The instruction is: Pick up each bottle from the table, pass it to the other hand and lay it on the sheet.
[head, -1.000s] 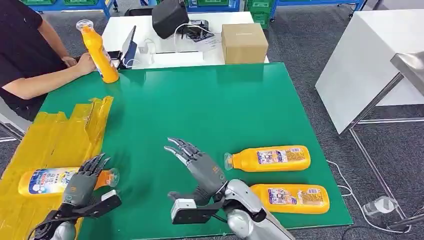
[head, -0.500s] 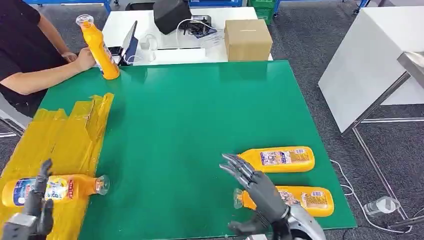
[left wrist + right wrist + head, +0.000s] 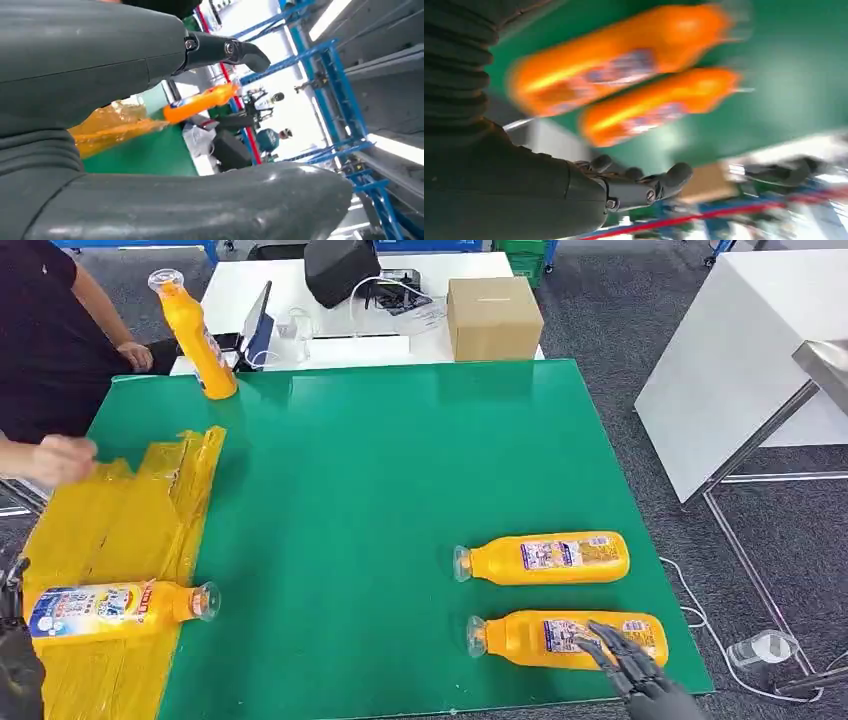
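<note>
One orange bottle [image 3: 110, 605] lies on the yellow sheet [image 3: 120, 520] at the table's left, cap toward the middle. Two more orange bottles lie side by side at the front right, the farther one [image 3: 545, 558] and the nearer one [image 3: 565, 637]. My right hand [image 3: 635, 675] comes in at the bottom edge, fingers spread above the nearer bottle's base, holding nothing. In the right wrist view both bottles [image 3: 619, 55] are blurred beyond that empty hand [image 3: 524, 185]. My left hand [image 3: 15, 660] is raised at the sheet's front left corner, and in its wrist view [image 3: 90, 55] holds nothing.
A fourth orange bottle [image 3: 195, 335] stands tilted at the green table's [image 3: 400, 460] far left corner. A person sits there, one hand [image 3: 60, 458] blurred over the sheet's far end. Behind are a white table with a cardboard box [image 3: 493, 318], and another white table [image 3: 740, 370] at the right.
My left hand has moved away from the bottle on the sheet and risen. My right hand swung from mid-table to the nearer right bottle. The person released the tilted bottle.
</note>
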{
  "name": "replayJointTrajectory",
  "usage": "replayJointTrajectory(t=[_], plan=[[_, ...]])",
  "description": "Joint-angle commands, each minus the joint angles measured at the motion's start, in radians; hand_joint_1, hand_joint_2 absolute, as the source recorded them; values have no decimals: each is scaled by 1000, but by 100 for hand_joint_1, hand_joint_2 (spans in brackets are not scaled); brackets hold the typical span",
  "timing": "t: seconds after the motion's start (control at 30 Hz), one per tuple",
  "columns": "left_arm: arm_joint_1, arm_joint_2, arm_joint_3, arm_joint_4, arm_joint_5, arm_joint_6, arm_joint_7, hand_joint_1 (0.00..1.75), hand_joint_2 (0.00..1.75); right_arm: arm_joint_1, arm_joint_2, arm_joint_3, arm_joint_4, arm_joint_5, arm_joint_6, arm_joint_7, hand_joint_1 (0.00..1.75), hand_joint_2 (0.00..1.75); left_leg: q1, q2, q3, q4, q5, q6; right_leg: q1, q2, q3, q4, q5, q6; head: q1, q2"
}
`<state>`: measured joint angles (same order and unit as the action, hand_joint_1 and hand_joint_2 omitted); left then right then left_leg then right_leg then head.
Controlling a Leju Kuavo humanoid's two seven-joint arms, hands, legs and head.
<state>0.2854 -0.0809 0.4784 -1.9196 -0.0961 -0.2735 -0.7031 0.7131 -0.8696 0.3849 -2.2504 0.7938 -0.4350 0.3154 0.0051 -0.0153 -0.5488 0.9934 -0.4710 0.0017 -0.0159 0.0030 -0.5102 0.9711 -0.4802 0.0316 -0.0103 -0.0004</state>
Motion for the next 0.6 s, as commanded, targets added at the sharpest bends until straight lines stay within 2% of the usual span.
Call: replayJointTrajectory(t=[0.03,0.37,0.4,0.6], plan=[[-33,-14,21,59,8,-51,5,0,0,131,-232,-135,44,-117,-14,118,0,175,-1,2,2,0,0,1,-1,2,1,0,0,0,0,0],[-33,-14,21,59,8,-51,5,0,0,131,-232,-135,44,-117,-14,118,0,175,-1,1,3,-1,0,0,-1,0,2,-1,0,0,-1,0],[-30,-17,20,54,5,-52,5,0,0,127,-221,-133,43,-116,-9,116,0,175,1,2,6,-1,-1,0,1,0,6,-3,0,-2,0,0],[-36,-4,6,52,2,-56,5,0,0,90,-188,-164,103,-148,77,83,0,175,0,1,3,-1,0,1,0,0,2,-2,1,0,0,0]])
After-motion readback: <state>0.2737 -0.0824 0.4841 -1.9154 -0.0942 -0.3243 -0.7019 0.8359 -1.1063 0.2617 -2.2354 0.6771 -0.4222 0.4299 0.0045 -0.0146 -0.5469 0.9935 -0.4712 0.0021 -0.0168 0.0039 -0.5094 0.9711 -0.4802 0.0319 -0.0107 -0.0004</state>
